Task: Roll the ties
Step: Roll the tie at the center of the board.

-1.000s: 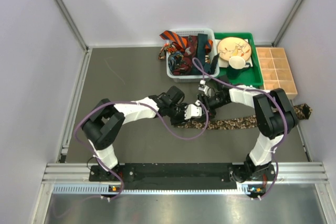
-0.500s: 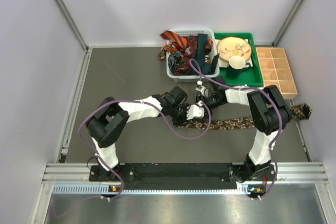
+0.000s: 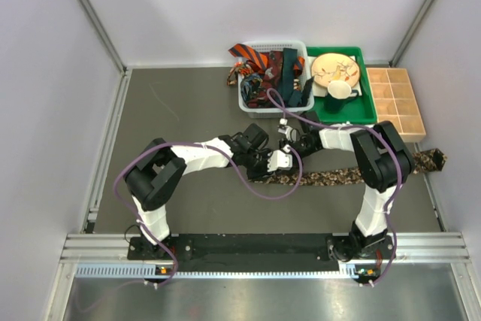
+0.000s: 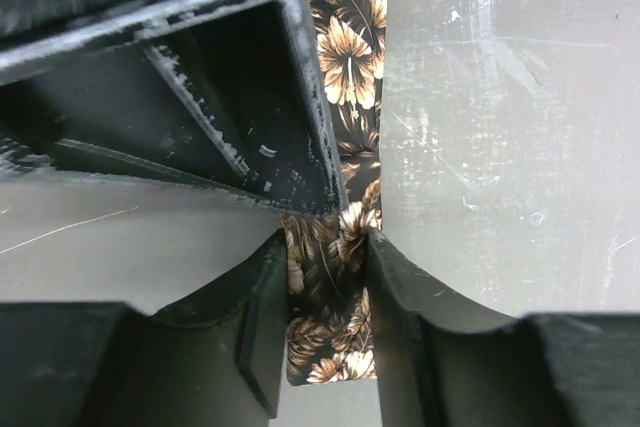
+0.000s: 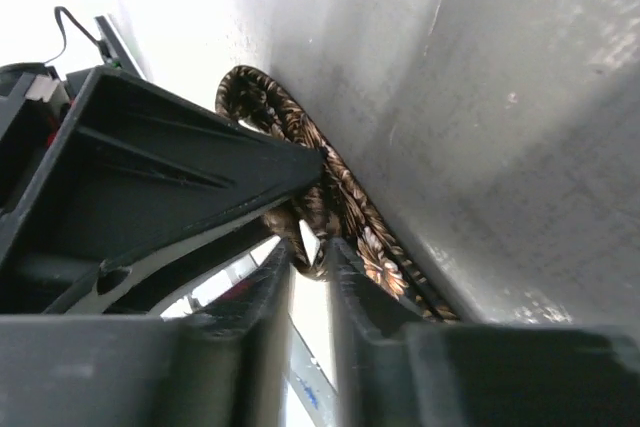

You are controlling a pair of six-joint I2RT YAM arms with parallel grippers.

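A brown-black floral tie lies stretched across the table, its right end near the edge. At its left end my two grippers meet. In the left wrist view, my left gripper is partly open around the tie, with fabric filling the gap between both fingers. My right gripper is shut on a folded edge of the same tie, pinched at its fingertips. From above, the left gripper sits just below the right gripper. More ties, orange-black striped and dark ones, fill the white basket.
A green tray right of the basket holds a tan plate and a white cup. A wooden compartment box stands at the far right. Purple cables loop from both arms over the table.
My right gripper's jaws have narrowed onto the tie's fold, and its arm has shifted slightly left and back. The left gripper stays partly open and has barely moved.
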